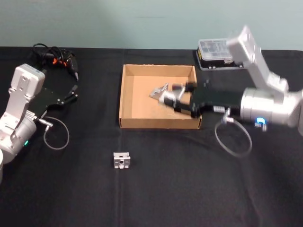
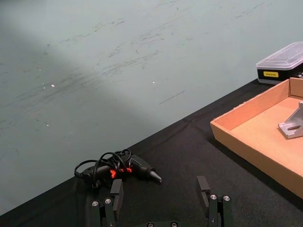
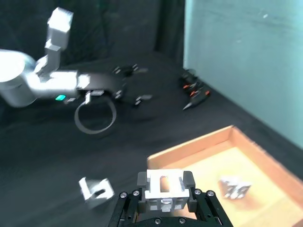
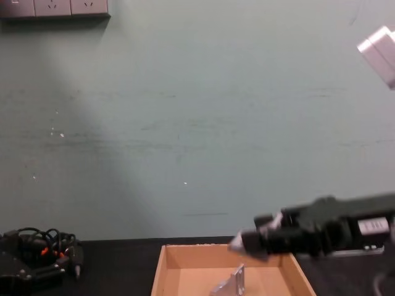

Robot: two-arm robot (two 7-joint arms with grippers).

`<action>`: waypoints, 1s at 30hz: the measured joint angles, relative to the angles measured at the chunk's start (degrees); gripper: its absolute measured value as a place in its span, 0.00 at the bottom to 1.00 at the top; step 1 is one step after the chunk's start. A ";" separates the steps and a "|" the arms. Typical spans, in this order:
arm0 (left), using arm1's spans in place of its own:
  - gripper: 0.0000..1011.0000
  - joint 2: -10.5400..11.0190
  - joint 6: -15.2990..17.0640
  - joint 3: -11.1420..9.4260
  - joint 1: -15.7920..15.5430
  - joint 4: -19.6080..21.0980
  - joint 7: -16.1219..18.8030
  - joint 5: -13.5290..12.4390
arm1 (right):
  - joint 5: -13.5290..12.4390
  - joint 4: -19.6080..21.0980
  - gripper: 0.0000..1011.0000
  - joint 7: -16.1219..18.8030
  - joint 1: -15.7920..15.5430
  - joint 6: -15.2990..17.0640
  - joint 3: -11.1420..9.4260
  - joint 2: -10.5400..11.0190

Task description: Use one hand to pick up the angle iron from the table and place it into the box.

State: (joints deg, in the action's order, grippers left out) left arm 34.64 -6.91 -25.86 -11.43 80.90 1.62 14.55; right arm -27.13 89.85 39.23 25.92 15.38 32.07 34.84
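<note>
The tan box (image 1: pixel 158 124) sits mid-table on the black table (image 1: pixel 189 189). My right gripper (image 1: pixel 171 97) hovers over the box's inside, shut on a silver angle iron (image 3: pixel 164 187) held between its fingers. The chest view shows this gripper (image 4: pixel 247 242) above the box (image 4: pixel 159 274). A second angle iron (image 1: pixel 158 91) lies on the box floor, beside the gripper's tip. A third one (image 1: pixel 121 160) rests on the table in front of the box's left corner. My left gripper (image 2: pixel 161 191) is parked far left, open and holding nothing.
A black case with a clear lid (image 1: pixel 218 54) stands behind the box's right corner. A black corded tool with orange marks (image 1: pixel 59 59) lies at the back left. Cable loops hang from both wrists. Open tabletop stretches in front of the box.
</note>
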 joint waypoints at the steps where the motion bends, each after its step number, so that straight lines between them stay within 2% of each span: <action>1: 1.00 0.00 0.00 0.00 0.00 0.00 0.00 0.00 | -0.02 -0.54 0.45 -0.10 0.75 0.35 0.06 -0.32; 5: 1.00 0.00 0.00 0.00 0.00 0.00 0.00 0.00 | 0.43 -5.00 0.45 -0.91 5.78 2.32 1.32 -2.53; 6: 1.00 0.00 0.00 0.00 0.00 0.00 0.00 0.00 | 0.43 -5.00 0.45 -0.91 5.78 2.32 1.32 -2.53; 10: 1.00 0.00 0.00 0.00 0.00 0.00 0.00 0.00 | 1.61 -10.03 0.45 -2.02 10.07 4.16 2.94 -4.75; 15: 1.00 0.00 0.00 0.00 0.00 0.00 0.00 0.00 | 4.02 -16.78 0.45 -2.50 14.78 8.40 5.87 -7.15; 21: 1.00 0.00 0.00 0.00 0.00 0.00 0.00 0.00 | 6.20 -21.26 0.45 -2.65 17.27 10.92 7.91 -8.91; 30: 1.00 0.00 0.00 0.00 0.00 0.00 0.00 0.00 | 9.33 -24.87 0.45 -2.21 18.80 11.41 10.03 -10.47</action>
State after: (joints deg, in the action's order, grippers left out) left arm 34.64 -6.91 -25.86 -11.43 80.90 1.62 14.55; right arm -17.81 64.97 37.03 44.72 26.79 42.11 24.37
